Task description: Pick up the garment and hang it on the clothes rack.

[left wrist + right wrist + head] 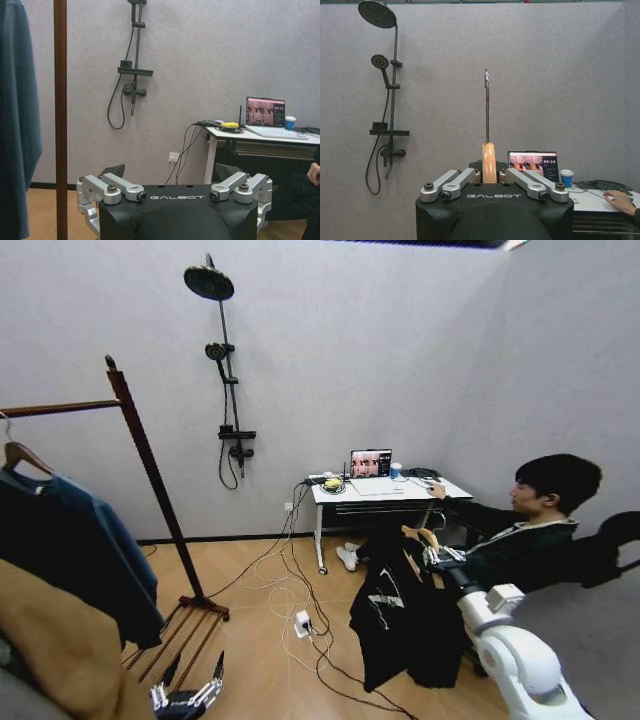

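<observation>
The garment point(400, 625), a black T-shirt with small white marks, hangs from a light wooden hanger point(422, 536) low at the right. My right gripper point(432, 558) is shut on the hanger's neck. In the right wrist view the right gripper point(489, 175) clamps the wooden neck point(489, 162), and the metal hook point(486, 105) stands straight up. The clothes rack point(150, 475) stands at the left, its rail point(60, 408) well apart from the garment. My left gripper point(185, 698) hangs open low beside the rack's base. The left gripper point(171, 172) holds nothing, with the rack post point(60, 120) beside it.
A teal-blue jacket point(110, 540), a black coat and a tan garment point(55, 640) hang on the rack. A person point(520, 540) sits at a white desk point(385, 490) with a laptop, just behind the T-shirt. Cables and a power strip point(302, 623) lie on the wooden floor. A shower fixture point(228, 370) is on the wall.
</observation>
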Controlling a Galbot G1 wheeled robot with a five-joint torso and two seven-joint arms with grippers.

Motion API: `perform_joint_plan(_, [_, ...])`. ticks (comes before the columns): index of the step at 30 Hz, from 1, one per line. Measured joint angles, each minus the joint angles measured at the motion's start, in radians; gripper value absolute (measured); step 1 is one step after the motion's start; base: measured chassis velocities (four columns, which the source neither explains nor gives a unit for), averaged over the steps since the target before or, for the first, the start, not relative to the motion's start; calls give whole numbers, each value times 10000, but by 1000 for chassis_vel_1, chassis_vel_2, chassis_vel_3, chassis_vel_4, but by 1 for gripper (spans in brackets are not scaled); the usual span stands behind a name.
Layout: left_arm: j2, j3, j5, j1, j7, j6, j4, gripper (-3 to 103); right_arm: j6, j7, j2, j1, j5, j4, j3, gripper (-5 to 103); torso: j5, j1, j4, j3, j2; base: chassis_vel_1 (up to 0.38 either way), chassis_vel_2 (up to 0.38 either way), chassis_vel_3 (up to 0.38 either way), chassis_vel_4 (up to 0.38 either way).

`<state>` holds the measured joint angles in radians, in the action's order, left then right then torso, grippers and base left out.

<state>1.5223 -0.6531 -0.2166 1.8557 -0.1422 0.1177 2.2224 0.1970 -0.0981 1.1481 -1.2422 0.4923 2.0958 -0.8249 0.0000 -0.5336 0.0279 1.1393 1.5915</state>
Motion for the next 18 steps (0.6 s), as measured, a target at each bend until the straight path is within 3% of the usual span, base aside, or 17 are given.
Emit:
perform_joint_plan(11, [2, 5, 0, -1, -3, 0, 0, 100, -406, -189, 94, -117, -129, 66, 465, 10, 6, -8, -4, 3, -5, -306, 84, 311, -93])
perform_joint_plan(15, [1, 5, 0, -2, 0, 0, 0, 100, -624, -327, 331, -296, -299, 88, 672, 10, -2, -17, -2, 5, -9, -176, 147, 245, -137])
perform_joint_plan(18, [-2, -2, 0, -2, 2, 0, 0, 100, -898, -541, 559, -349, -467, -74, 815, 10, -6, -14, -5, 5, -9, -24, 92, 4, -59])
